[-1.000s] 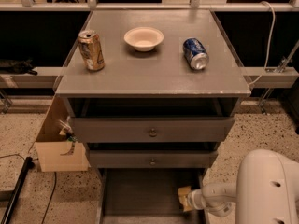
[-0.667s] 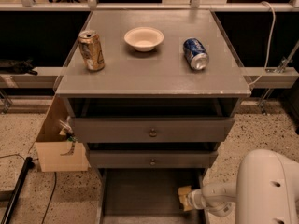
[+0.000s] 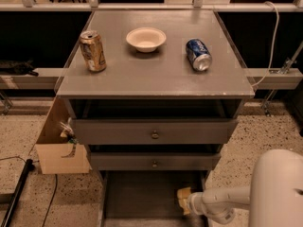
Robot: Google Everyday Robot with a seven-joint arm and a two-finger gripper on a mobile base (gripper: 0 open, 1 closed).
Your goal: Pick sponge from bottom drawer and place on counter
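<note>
Sitting at the right side of the bottom drawer (image 3: 142,197), a small pale-yellow patch (image 3: 182,193) is the only candidate for the sponge. It lies right at the tip of the hand (image 3: 184,201), and I cannot tell whether it is the sponge or part of the hand itself. Nor can I tell how far the hand is open or whether it has hold of anything. The hand reaches in low from the right, close to the drawer's right rail.

Above it, the two knobbed drawers (image 3: 154,135) stand over the far part of the open drawer. The desk (image 3: 156,82) on top carries a gold can (image 3: 93,51) upright at the left, a white bowl (image 3: 146,39) at the far middle and a blue can (image 3: 198,54) on its side at the right.

If the grip is shallow, the soft sponge could slip out on the way up. A lift taken too far in could catch the drawer fronts above. On the desk, a careless set-down could tip the gold can or roll the blue one.
</note>
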